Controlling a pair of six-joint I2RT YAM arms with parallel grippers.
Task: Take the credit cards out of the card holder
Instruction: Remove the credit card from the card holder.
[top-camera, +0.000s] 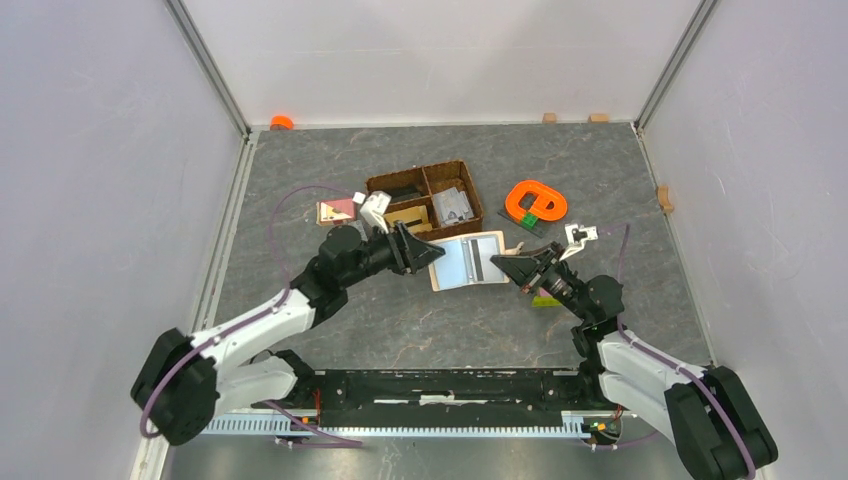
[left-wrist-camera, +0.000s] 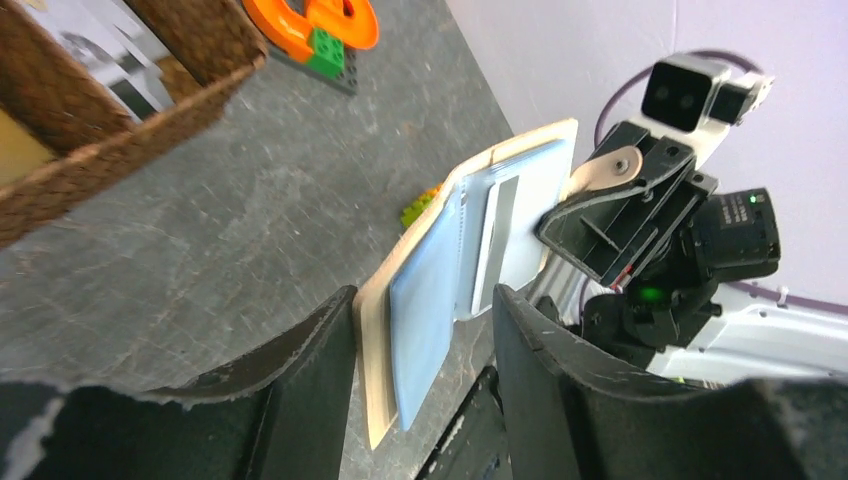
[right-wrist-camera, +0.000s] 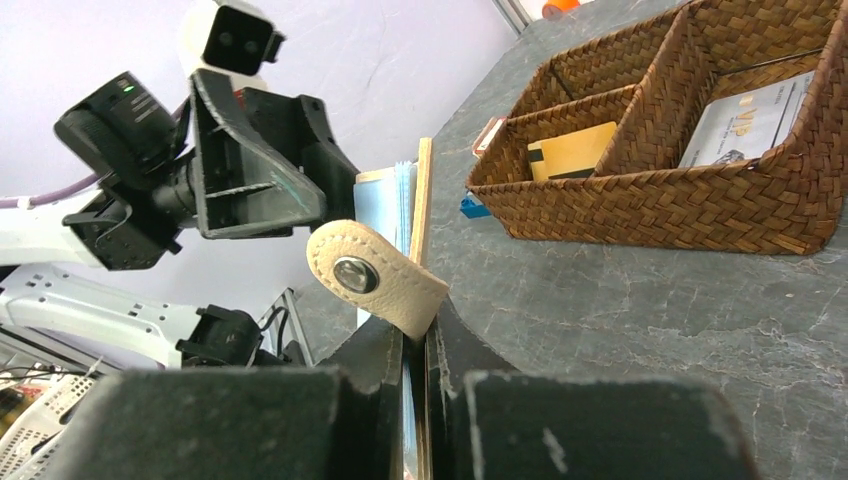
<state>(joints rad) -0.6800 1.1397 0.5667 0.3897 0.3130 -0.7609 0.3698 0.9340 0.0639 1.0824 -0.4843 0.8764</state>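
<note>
Top: beige leather-like folding card holder (top-camera: 468, 260) is open, pale blue inside facing up, over the middle of the grey stone-look tabletop (top-camera: 400, 320), just in front of the brown woven divided basket (top-camera: 425, 175). Left hand (top-camera: 425, 250) is at its left edge, right hand (top-camera: 515, 268) at its right edge.
Left wrist: left hand is spread, card holder edge between the fingers, not clamped.
Right wrist: right hand is pressed together, pinching the card holder edge just below the beige snap tab (right-wrist-camera: 375, 280).
</note>
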